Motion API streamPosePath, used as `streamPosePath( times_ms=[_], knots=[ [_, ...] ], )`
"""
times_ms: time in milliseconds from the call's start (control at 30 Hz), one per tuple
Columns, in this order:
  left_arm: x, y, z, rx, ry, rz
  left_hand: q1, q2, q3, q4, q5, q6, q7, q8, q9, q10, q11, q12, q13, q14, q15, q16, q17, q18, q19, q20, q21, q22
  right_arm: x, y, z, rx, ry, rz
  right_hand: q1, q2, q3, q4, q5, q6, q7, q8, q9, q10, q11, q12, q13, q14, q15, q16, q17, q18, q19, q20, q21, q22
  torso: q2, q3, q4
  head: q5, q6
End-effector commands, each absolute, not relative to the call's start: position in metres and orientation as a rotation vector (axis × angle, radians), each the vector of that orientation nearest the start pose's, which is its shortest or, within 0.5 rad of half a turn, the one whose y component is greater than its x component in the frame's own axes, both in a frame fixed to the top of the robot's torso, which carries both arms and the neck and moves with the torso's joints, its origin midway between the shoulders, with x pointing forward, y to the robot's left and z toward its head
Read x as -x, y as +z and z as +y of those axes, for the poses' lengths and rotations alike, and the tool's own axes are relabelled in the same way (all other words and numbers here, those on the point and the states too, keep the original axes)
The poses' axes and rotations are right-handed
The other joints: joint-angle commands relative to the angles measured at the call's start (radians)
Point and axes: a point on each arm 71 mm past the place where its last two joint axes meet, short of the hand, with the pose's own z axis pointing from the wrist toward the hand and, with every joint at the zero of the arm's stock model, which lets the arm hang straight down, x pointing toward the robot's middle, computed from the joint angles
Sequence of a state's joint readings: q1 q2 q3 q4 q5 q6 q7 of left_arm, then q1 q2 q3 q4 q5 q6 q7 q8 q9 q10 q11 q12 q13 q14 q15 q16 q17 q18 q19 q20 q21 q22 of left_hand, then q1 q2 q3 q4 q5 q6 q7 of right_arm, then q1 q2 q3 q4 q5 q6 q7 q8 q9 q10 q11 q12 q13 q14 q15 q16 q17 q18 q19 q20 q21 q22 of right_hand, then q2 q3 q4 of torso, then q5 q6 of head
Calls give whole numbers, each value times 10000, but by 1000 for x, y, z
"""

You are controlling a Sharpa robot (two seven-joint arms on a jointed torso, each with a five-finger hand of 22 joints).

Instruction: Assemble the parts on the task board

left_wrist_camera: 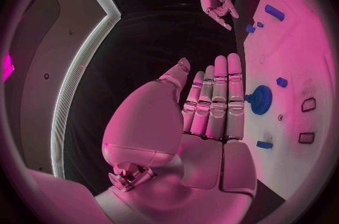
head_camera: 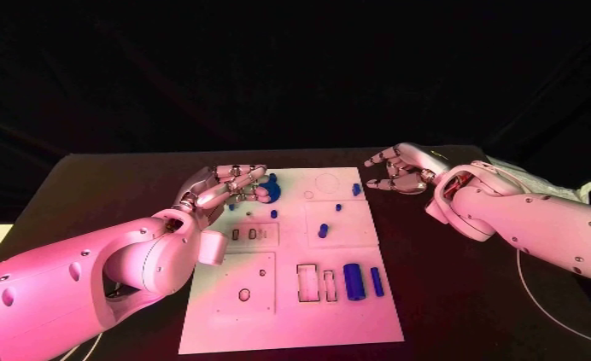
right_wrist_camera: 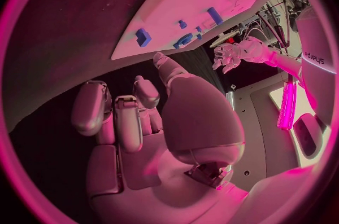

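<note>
The task board (head_camera: pixel 290 310) is laid flat on the black table (head_camera: pixel 111 173) between the two hands. The left hand (head_camera: pixel 231 183) is positioned over the board's far left corner. In the left wrist view its fingers (left_wrist_camera: pixel 220 94) are extended straight and held side by side, with the thumb set slightly apart; nothing is held. A blue gear (head_camera: pixel 270 191) is seated on the board just beside these fingertips, and is also seen in the left wrist view (left_wrist_camera: pixel 260 100) just past them. A small blue peg (left_wrist_camera: pixel 282 82) is located on the board beyond the gear, further out from the fingertips.

The right hand (head_camera: pixel 398 171) is held above the table just off the board's far right corner. Its fingers (right_wrist_camera: pixel 116 117) are loosely curled and spread apart, and nothing is gripped. A small blue block (head_camera: pixel 357 189) is placed at the board edge nearest these fingertips. A short blue peg (head_camera: pixel 323 229) is set near the board's middle, well apart from both hands.

Toward the near end of the board, a large blue cylinder (head_camera: pixel 354 281) is laid beside a thinner blue pin (head_camera: pixel 377 282), next to two narrow rectangular slots (head_camera: pixel 317 283). These parts are well apart from the fingers of either hand.
</note>
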State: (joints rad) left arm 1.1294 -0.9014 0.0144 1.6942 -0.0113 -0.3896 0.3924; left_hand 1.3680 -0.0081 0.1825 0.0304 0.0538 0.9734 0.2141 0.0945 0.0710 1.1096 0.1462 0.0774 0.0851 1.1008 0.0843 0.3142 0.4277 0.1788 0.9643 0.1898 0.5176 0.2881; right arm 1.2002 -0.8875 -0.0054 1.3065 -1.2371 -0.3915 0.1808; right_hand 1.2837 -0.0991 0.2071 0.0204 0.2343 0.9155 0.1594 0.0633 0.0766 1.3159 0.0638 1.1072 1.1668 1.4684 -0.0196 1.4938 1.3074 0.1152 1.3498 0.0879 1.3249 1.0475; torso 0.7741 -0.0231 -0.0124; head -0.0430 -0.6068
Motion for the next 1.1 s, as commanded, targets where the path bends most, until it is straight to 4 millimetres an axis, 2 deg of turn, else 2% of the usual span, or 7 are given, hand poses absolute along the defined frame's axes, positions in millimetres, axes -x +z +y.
streamPosePath(
  times_ms=[33, 167, 200, 433, 600, 800, 1100],
  knots=[
    [-451, -176, 188, 11387, -16293, 14304, -102, 7, 82, -7, 59, -36, 1, -12, -3, -61, 39, -18, -14, -1, 40, -139, -52, 35, -77, 19, -104, -73, -522, -178, -284, -206, 7251, 15530, 80, 11, -68, -12, -40, -80, -1, -20, -11, -66, 31, -35, 3, 704, 80, -38, 1117, -151, -52, 24, -48, -9, 0, -13, 7, 0, -26],
    [-451, -176, 188, 11381, -16309, 14302, -114, -2, 95, -13, 58, -35, 9, -11, -3, -61, 45, -18, -18, 10, 49, -204, -75, 33, -88, 28, -153, -109, -526, -183, -284, -248, 7140, 15681, 124, 48, -60, -28, -59, -71, -3, -2, -7, -42, 30, -6, 30, 707, 81, -32, 1132, -152, -48, 28, -44, 4, -8, -29, 11, 7, -53],
    [-451, -176, 187, 11379, -16314, 14302, -119, -6, 99, -15, 58, -35, 12, -11, -3, -62, 48, -19, -19, 15, 53, -227, -83, 33, -92, 32, -171, -122, -527, -184, -283, -253, 7124, 15715, 130, 54, -59, -31, -61, -68, -3, 1, -6, -39, 29, -3, 33, 707, 81, -32, 1132, -152, -48, 29, -43, 5, -9, -17, 7, 12, -54],
    [-451, -176, 186, 11370, -16352, 14320, -125, -11, 102, -17, 58, -37, 22, -13, -4, -64, 53, -20, -21, 24, 56, -247, -90, 32, -95, 35, -188, -135, -529, -193, -275, -238, 7241, 15864, 198, 134, -44, -58, -89, 19, -14, 45, 15, 5, 21, 44, 72, 712, 77, -25, 1150, -153, -43, 31, -37, 18, -1, -2, 7, 48, -29],
    [-451, -176, 186, 11374, -16339, 14315, -131, -17, 104, -19, 58, -41, 33, -15, -5, -68, 60, -21, -24, 34, 61, -267, -96, 31, -98, 40, -204, -146, -530, -198, -272, -227, 7304, 16011, 222, 176, -46, -72, -109, 122, -28, 84, 37, 39, 9, 82, 104, 713, 70, -25, 1152, -153, -41, 28, -34, 21, 3, -12, 10, 63, -37],
    [-451, -176, 187, 11383, -16309, 14306, -134, -18, 106, -20, 58, -43, 38, -15, -5, -70, 63, -22, -24, 40, 62, -275, -98, 30, -100, 42, -212, -152, -530, -202, -269, -168, 7438, 16239, 276, 253, -35, -115, -114, 354, -62, 160, 82, 106, -23, 170, 178, 717, 46, -21, 1164, -155, -30, 11, -22, 42, 8, -3, -14, 85, -66],
    [-451, -176, 187, 11397, -16281, 14312, -136, -19, 109, -21, 59, -44, 45, -16, -5, -71, 67, -23, -25, 47, 65, -285, -102, 29, -103, 44, -221, -159, -531, -205, -266, -115, 7451, 16344, 318, 395, 22, -151, -149, 649, -110, 235, 125, 178, -70, 260, 258, 727, 7, -5, 1200, -162, -10, -22, 2, 81, 9, 9, 8, 82, -66]
  ],
)
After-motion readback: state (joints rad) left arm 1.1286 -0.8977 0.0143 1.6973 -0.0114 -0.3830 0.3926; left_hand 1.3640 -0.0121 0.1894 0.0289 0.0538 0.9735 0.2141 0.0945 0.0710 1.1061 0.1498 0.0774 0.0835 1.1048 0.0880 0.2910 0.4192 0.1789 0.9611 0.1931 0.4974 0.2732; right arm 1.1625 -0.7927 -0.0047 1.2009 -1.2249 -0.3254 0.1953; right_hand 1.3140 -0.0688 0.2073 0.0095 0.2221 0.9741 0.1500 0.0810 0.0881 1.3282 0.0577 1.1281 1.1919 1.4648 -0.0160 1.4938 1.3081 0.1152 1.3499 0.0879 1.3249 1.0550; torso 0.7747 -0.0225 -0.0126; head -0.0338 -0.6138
